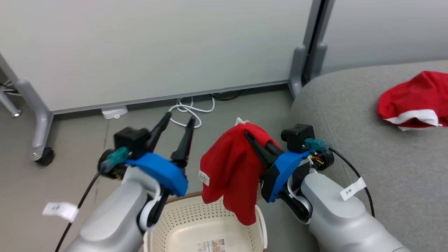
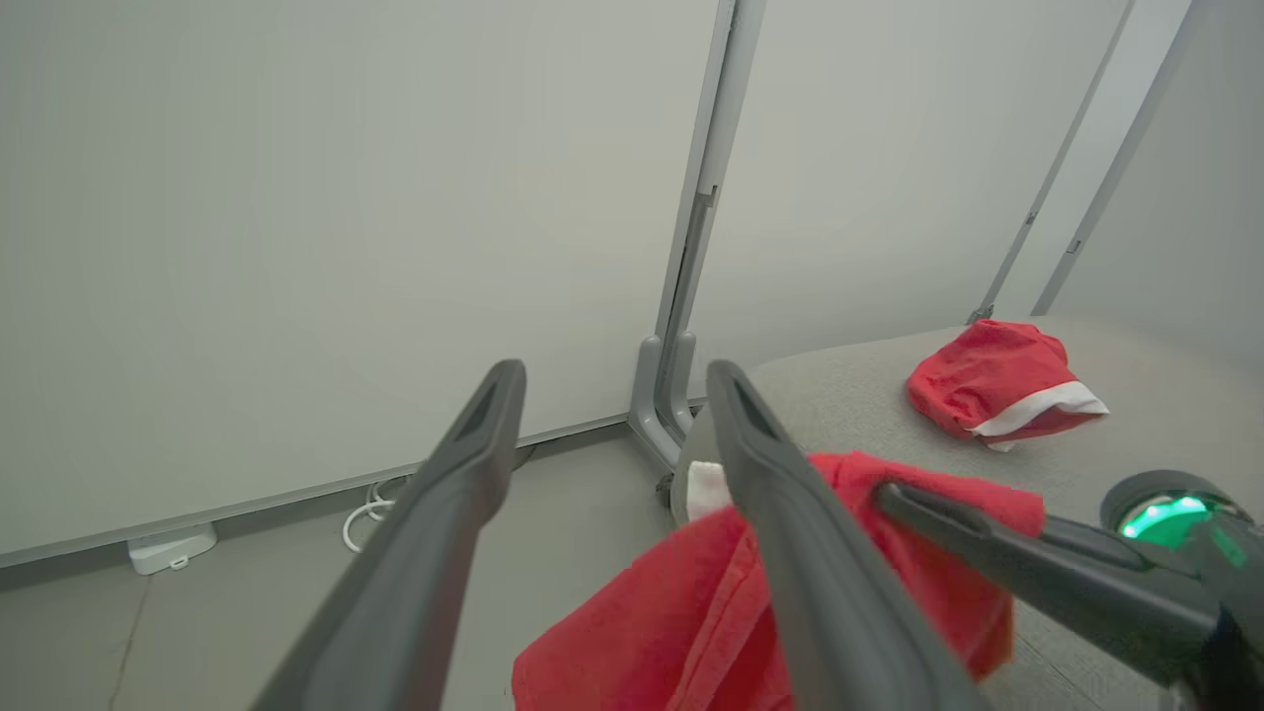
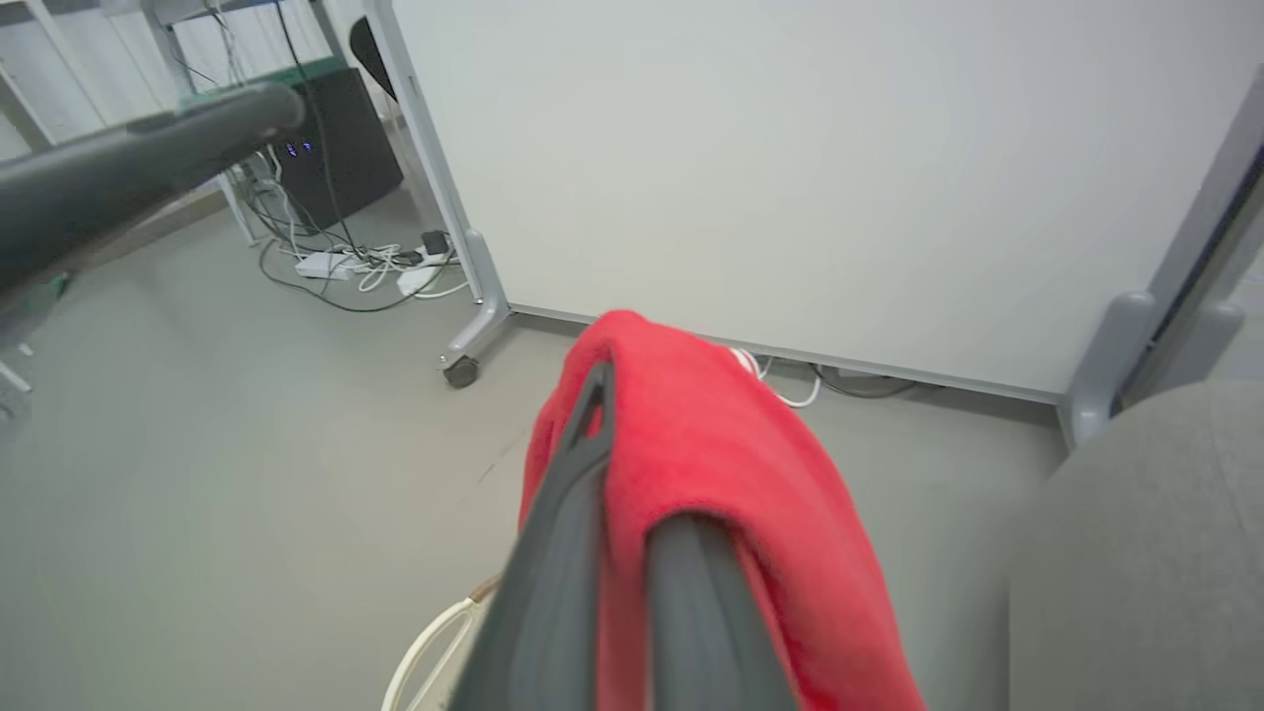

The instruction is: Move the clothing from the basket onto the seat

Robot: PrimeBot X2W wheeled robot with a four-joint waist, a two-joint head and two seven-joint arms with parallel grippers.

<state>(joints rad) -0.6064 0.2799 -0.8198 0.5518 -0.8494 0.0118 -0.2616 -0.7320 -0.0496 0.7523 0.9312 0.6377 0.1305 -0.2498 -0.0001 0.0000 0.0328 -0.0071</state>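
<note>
Clothing — one red piece with a small white label — hangs at the centre of the head view. It is draped over the right gripper, whose fingers are pressed together on a fold near its top, so the cloth dangles over the basket at the bottom centre. Left of centre, the left gripper stands spread wide and empty beside the cloth, probably so that the right arm alone can carry it. The visible part of the basket holds nothing but a printed sticker on its floor. At the upper right a second red garment with white trim lies on the grey seat — likely where the held piece belongs too.
</note>
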